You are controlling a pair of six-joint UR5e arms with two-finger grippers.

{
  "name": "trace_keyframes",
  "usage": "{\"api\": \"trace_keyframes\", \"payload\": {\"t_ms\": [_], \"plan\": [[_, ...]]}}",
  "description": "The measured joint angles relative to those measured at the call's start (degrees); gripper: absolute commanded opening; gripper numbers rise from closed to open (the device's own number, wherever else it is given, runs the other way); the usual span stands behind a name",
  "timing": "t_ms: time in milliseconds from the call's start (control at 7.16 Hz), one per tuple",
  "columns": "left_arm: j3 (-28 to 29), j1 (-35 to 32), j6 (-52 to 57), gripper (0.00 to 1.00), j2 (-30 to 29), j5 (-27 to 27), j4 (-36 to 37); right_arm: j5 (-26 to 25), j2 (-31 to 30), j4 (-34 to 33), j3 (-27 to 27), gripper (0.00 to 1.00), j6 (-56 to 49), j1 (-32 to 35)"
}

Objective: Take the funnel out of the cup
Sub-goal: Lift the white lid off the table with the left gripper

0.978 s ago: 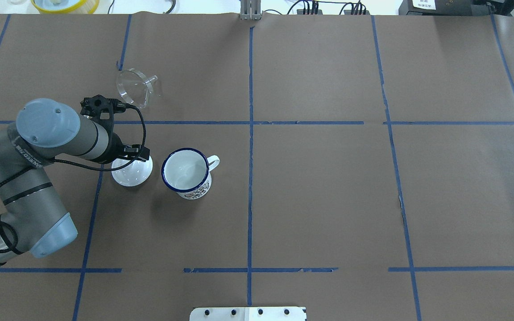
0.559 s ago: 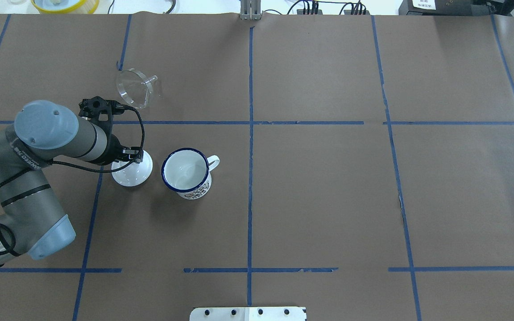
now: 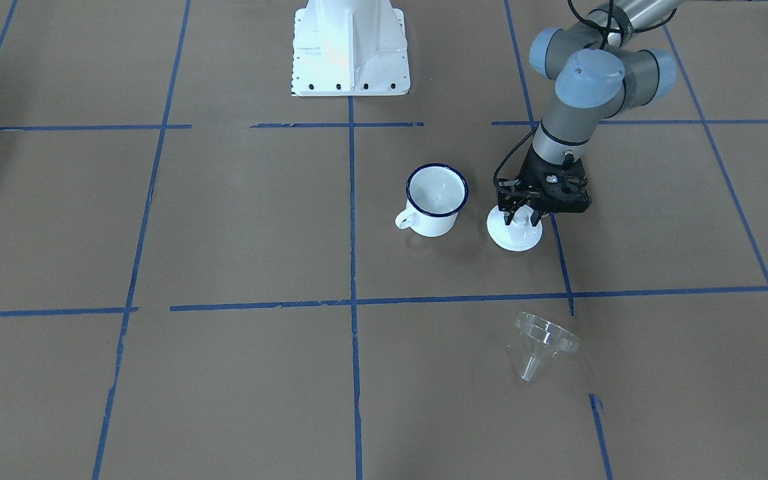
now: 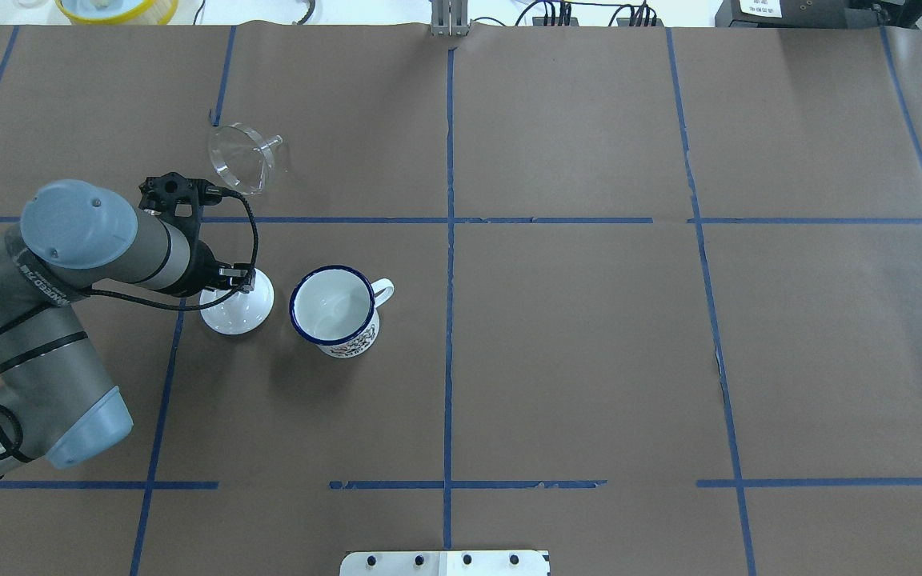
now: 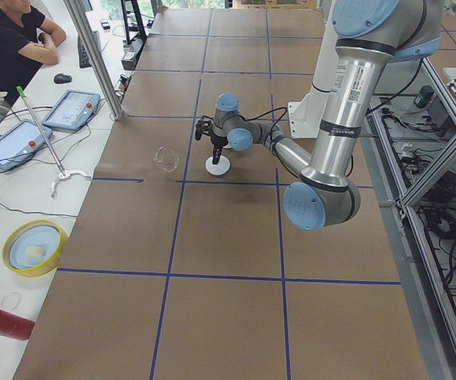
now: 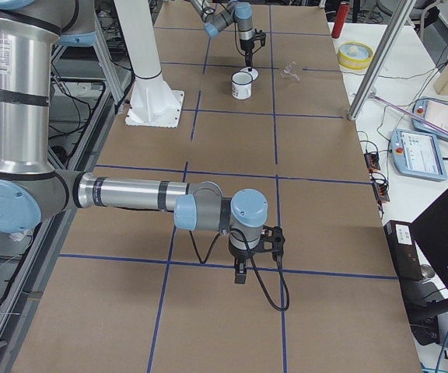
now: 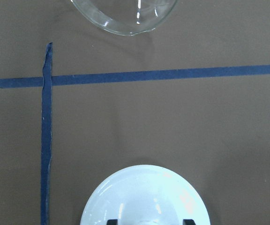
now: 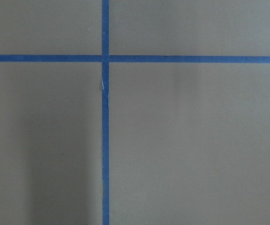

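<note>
Clear plastic funnel point(image 4: 238, 157) is lying sideways, far-left of the empty blue-rimmed white enamel cup point(image 4: 333, 309); removal looks done. Left gripper point(image 3: 523, 218), jaws spread, is straddling the knob of a round white lid point(image 4: 238, 318).

White knobbed lid point(image 3: 512, 239) on brown paper point(image 4: 589, 360); yellow bowl point(image 4: 117, 10) beyond table edge.

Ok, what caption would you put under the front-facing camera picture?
Left gripper at the white lid, empty mug beside it, clear funnel lying on the table nearby.
</note>
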Motion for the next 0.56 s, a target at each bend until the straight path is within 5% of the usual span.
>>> {"api": "trace_keyframes", "payload": {"t_ms": [559], "plan": [[-0.1, 0.0, 0.0, 0.53, 0.3, 0.0, 0.0, 0.0, 0.0, 0.0, 0.0, 1.00, 0.0, 0.0]]}}
